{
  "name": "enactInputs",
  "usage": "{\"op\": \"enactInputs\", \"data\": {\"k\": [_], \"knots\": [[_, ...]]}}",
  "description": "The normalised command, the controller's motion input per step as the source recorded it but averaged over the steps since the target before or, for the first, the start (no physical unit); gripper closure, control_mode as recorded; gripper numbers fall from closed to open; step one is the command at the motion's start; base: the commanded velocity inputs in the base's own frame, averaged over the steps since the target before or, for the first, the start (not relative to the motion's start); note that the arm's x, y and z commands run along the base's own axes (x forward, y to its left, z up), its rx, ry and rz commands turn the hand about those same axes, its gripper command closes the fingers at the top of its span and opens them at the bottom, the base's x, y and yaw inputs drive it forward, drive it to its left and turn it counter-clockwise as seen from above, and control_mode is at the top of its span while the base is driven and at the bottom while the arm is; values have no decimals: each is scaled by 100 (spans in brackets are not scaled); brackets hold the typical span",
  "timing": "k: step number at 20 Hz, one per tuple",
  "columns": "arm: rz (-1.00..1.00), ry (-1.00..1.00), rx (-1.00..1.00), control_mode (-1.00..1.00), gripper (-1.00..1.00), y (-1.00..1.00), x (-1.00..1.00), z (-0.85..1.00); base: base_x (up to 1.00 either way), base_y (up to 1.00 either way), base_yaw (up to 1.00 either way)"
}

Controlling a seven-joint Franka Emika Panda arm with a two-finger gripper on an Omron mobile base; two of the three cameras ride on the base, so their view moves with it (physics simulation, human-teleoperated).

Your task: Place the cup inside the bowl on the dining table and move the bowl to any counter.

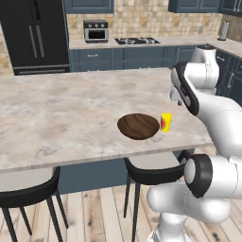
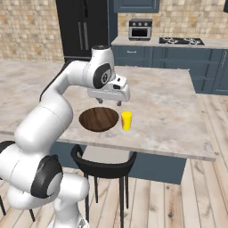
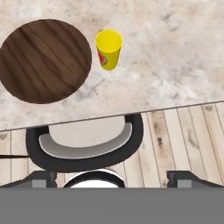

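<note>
The dark brown wooden bowl (image 1: 138,126) (image 2: 99,119) (image 3: 45,60) rests empty near the front edge of the marble dining table (image 1: 71,108) (image 2: 169,111) (image 3: 175,65). The yellow cup (image 1: 166,122) (image 2: 127,120) (image 3: 108,49) stands upright just right of the bowl, red patch on its side, a small gap between them. My gripper (image 2: 110,102) hovers above the table, in front of the gap between bowl and cup. It is open and holds nothing; its fingertips (image 3: 41,178) sit wide apart at the bottom of the hand view.
Black stools (image 1: 151,172) (image 2: 104,162) (image 3: 83,144) stand under the table's front edge; another stool (image 1: 28,189) is further left. The counter (image 1: 165,42) (image 2: 213,43) with a gas hob (image 1: 137,41) (image 2: 180,41) and a toaster oven (image 1: 95,30) runs along the back wall beyond the table.
</note>
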Motion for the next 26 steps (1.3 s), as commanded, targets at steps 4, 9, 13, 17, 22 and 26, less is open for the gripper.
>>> {"op": "enactInputs", "data": {"k": [4,9,13,17,22,26], "knots": [[1,0,7,-100,-100,-17,14,0,0,0,0],[1,0,4,-100,-100,-14,14,0,0,0,0],[1,0,4,-100,-100,-11,19,0,0,0,0],[0,0,0,-100,-100,-4,24,-1,0,0,0],[0,0,0,-100,-100,-1,28,-5,0,0,0],[0,0,0,-100,-100,-2,22,-11,0,0,0]]}}
